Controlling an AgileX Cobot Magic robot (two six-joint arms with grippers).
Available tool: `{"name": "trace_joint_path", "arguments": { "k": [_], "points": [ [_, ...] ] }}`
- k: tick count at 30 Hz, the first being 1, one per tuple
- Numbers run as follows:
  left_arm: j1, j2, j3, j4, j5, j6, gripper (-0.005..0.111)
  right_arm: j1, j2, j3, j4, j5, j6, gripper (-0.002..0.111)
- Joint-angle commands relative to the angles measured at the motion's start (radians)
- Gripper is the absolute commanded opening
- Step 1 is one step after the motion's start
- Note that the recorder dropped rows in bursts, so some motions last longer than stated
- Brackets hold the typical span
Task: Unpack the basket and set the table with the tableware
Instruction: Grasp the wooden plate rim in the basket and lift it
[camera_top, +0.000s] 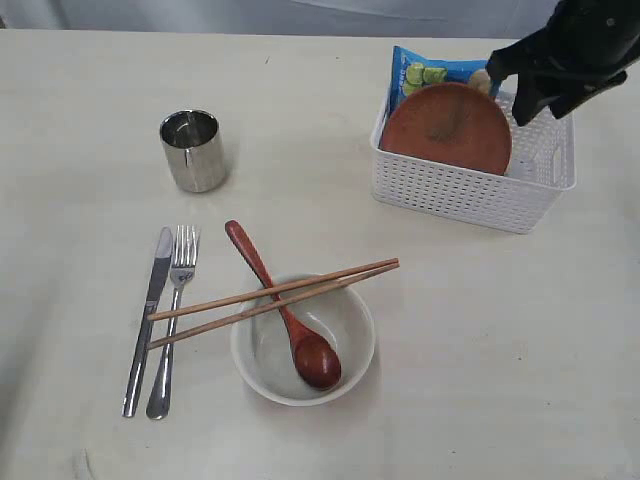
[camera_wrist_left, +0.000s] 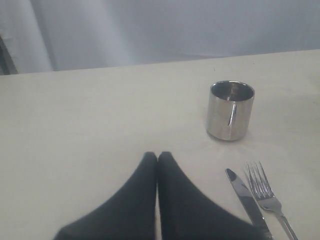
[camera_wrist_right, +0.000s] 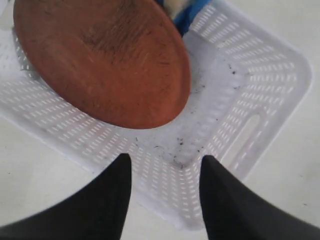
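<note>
Right wrist view: we are looking down on the plate (camera_wrist_right: 100, 60), which is leaning tilted inside the basket (camera_wrist_right: 240, 100) with the blue snack packet (camera_wrist_right: 192, 12) behind it. The right gripper (camera_wrist_right: 162, 160) is hanging over the basket's rim with its jaws apart and nothing between them. In the exterior view the cup (camera_top: 193, 150), knife (camera_top: 148, 320), fork (camera_top: 172, 320), bowl (camera_top: 360, 320), spoon (camera_top: 285, 310) and chopsticks (camera_top: 270, 300) are already lying on the table (camera_top: 500, 350), so we are judging the plate the last piece of tableware to unpack. We are expecting it to be stiff, fairly light and smooth-faced, hence prone to sliding; we are favouring a pinch across its raised upper rim, where the edge is standing free of the basket wall. The soft packet may be dragged along. The left gripper (camera_wrist_left: 158, 156) is hovering well away from the cup with jaws pressed together, holding nothing.
</note>
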Motion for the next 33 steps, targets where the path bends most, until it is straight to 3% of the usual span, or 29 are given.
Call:
{"name": "trace_joint_path", "arguments": {
  "k": [1, 10, 25, 27, 33],
  "points": [
    [-0.006, -0.002, 0.002, 0.0, -0.009, -0.005, 0.0, -0.046, 0.057, -0.008, 0.105, -0.031, -0.149, 0.043],
    [-0.006, -0.002, 0.002, 0.0, -0.009, -0.005, 0.0, -0.046, 0.117, -0.008, 0.084, -0.204, -0.242, 0.043],
    [-0.006, -0.002, 0.002, 0.0, -0.009, -0.005, 0.0, -0.046, 0.197, -0.008, 0.116, -0.244, -0.326, 0.041],
    [-0.006, -0.002, 0.002, 0.0, -0.009, -0.005, 0.0, -0.046, 0.195, -0.008, 0.116, -0.244, -0.334, 0.034],
    [-0.006, -0.002, 0.002, 0.0, -0.009, -0.005, 0.0, -0.046, 0.192, -0.008, 0.11, -0.232, -0.356, -0.001]
  ]
}}
